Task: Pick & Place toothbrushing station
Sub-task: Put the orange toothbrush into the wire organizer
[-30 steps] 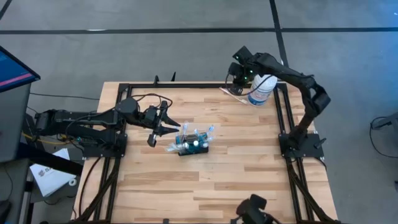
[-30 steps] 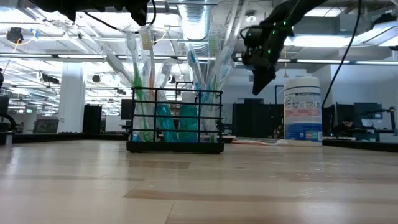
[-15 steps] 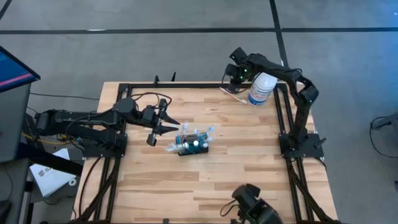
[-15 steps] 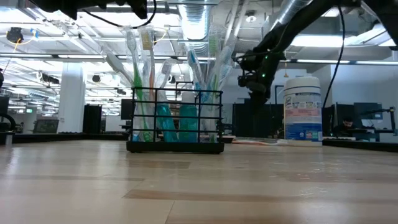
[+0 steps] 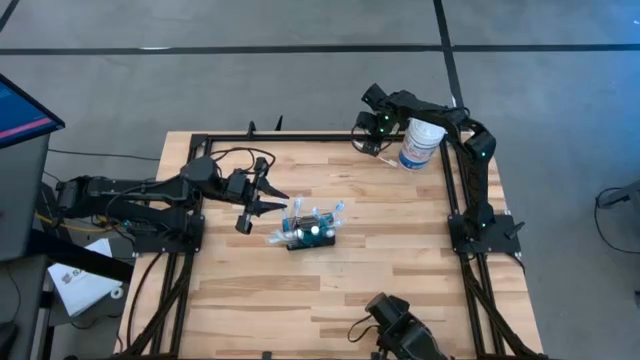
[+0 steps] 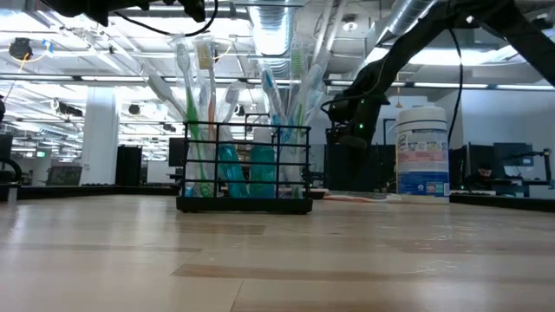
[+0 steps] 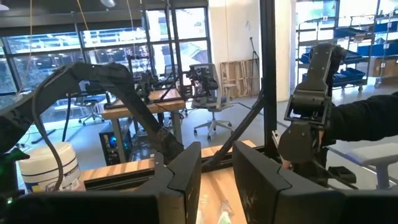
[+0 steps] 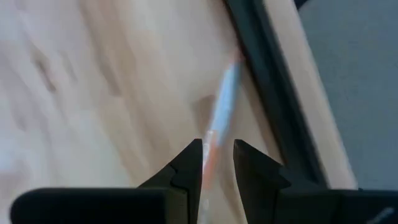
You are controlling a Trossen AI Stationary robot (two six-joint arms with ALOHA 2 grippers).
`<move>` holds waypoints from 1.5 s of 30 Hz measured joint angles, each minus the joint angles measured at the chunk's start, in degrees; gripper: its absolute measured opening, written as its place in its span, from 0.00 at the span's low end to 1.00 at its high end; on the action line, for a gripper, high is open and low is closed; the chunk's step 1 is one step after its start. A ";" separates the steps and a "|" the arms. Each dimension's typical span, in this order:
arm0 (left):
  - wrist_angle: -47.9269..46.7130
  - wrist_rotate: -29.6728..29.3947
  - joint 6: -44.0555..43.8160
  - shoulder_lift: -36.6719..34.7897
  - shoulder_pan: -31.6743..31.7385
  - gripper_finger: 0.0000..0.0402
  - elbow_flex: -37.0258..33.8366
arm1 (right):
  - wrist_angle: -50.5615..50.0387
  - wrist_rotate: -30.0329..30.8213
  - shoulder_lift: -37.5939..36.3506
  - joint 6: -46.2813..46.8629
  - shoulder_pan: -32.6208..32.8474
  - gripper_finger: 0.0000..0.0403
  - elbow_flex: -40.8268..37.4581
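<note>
The toothbrushing station (image 5: 310,232) is a small black wire-mesh holder full of upright toothbrushes, resting by its base on the wooden table near the middle (image 6: 244,169). My left gripper (image 5: 286,199) hovers just to its left, pointing level toward it, open with a narrow gap (image 7: 217,165) and nothing between the fingers. A loose orange-white toothbrush (image 5: 378,152) lies flat by the far edge. My right gripper (image 5: 362,137) points down over it, open, with its fingertips on either side of the brush (image 8: 222,106). My right gripper (image 8: 217,158) comes from above with one fingertip on each side of the lying toothbrush's handle (image 8: 211,146), roughly across it. The view is blurred, and I cannot tell whether the fingers touch it.
A tall white canister (image 5: 420,143) with a yellow-blue label (image 6: 421,152) stands at the far right corner, close beside my right arm. Black frame rails (image 5: 300,137) border the table. A dark device (image 5: 400,335) sits at the near edge.
My right gripper has sunk toward the table and shifted a little toward the left, coming down over the lying toothbrush by the far edge. Its arm has folded closer to the canister. The holder and the toothbrush have stayed in place.
</note>
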 joint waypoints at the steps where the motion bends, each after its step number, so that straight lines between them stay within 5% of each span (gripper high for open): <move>1: 0.00 0.00 0.00 0.00 0.00 0.21 0.00 | -0.08 -0.97 0.03 0.00 -0.15 0.20 -0.02; 45: -0.05 -0.02 -0.02 0.00 0.00 0.21 0.00 | 11.22 -4.39 -0.19 1.90 -2.17 0.20 -7.54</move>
